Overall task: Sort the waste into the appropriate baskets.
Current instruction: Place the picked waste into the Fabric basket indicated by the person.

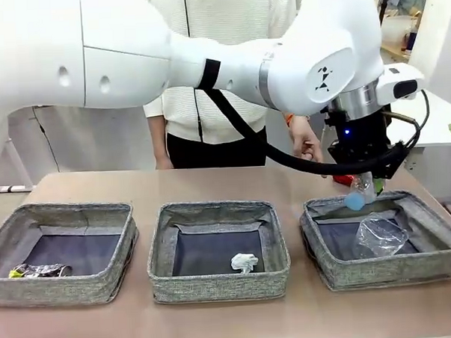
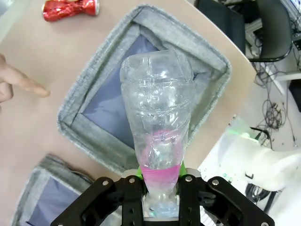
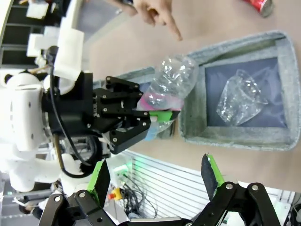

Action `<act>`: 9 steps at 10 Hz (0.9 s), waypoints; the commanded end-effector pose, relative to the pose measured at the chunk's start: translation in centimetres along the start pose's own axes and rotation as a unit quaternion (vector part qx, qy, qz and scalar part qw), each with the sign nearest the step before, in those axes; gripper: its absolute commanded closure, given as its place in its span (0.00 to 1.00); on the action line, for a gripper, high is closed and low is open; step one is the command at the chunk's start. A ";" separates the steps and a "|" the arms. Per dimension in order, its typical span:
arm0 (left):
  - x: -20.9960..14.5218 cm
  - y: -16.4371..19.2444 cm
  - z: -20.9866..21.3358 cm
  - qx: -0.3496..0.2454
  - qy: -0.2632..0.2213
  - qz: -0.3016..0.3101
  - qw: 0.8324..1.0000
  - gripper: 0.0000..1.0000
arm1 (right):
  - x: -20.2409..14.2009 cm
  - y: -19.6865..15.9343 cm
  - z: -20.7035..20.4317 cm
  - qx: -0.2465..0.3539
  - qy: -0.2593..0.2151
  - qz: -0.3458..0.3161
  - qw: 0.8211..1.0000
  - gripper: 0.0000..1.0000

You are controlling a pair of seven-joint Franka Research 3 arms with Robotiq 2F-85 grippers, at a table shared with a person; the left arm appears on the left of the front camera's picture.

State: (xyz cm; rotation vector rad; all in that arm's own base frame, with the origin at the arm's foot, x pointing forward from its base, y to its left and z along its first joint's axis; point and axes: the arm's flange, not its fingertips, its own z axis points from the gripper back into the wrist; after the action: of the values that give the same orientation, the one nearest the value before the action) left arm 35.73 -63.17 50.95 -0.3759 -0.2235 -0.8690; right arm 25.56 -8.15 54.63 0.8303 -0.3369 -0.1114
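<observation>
1. Firmly closed, the left gripper (image 2: 160,186) clamped the clear bottle (image 2: 160,122) at its pink label, with the blue cap back near the palm and the base pointing away from the wrist.
2. The bottle hung above the right basket (image 1: 439,253), near its far rim and clear of the fabric.
3. That basket held one clear plastic cup (image 1: 380,235), lying crumpled on the dark lining.
4. The middle basket (image 1: 216,285) held one crumpled white paper ball (image 1: 244,262), toward its near right corner.
5. The left basket (image 1: 58,288) held one dark printed can (image 1: 41,270) lying on its side by the near left corner.
6. One crushed red can (image 2: 70,9) lay on the bare table (image 1: 217,319) beyond the right basket, toward the far right corner.
7. The person's hand (image 1: 307,144) pointed one finger near the far edge, close to the right basket and apart from the bottle.
8. The right gripper (image 3: 155,172) stood with its jaws wide apart and nothing between them, short of the baskets on the near side.
9. Count: three baskets, two cans, one bottle, one cup, one paper ball.
10. The baskets sat in a row along the near edge with narrow gaps between them. A bare strip ran in front of them, and open table lay behind them up to the far edge.
</observation>
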 end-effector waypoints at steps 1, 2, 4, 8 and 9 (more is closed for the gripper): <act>0.9 0.8 0.7 0.004 0.002 0.014 1.000 0.78 | 0.2 0.3 0.1 0.002 -0.009 -0.004 1.000 0.00; 1.0 0.7 0.7 0.004 0.000 0.012 1.000 0.24 | 0.2 0.3 0.1 0.002 -0.009 -0.004 1.000 0.00; 0.9 0.6 0.7 0.002 0.000 0.009 1.000 0.00 | 0.2 0.3 0.1 0.002 -0.009 -0.004 1.000 0.00; 0.7 0.8 1.4 0.005 -0.011 0.020 1.000 0.00 | 0.2 0.3 0.1 0.002 -0.009 -0.004 1.000 0.00; 0.7 0.8 1.7 0.005 -0.016 0.023 1.000 0.00 | 0.2 0.3 0.1 0.002 -0.009 -0.004 1.000 0.00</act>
State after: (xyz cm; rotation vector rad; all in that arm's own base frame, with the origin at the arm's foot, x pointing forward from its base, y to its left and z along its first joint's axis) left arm 36.84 -62.77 51.74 -0.3790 -0.2338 -0.8451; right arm 25.56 -8.16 54.63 0.8303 -0.3369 -0.1115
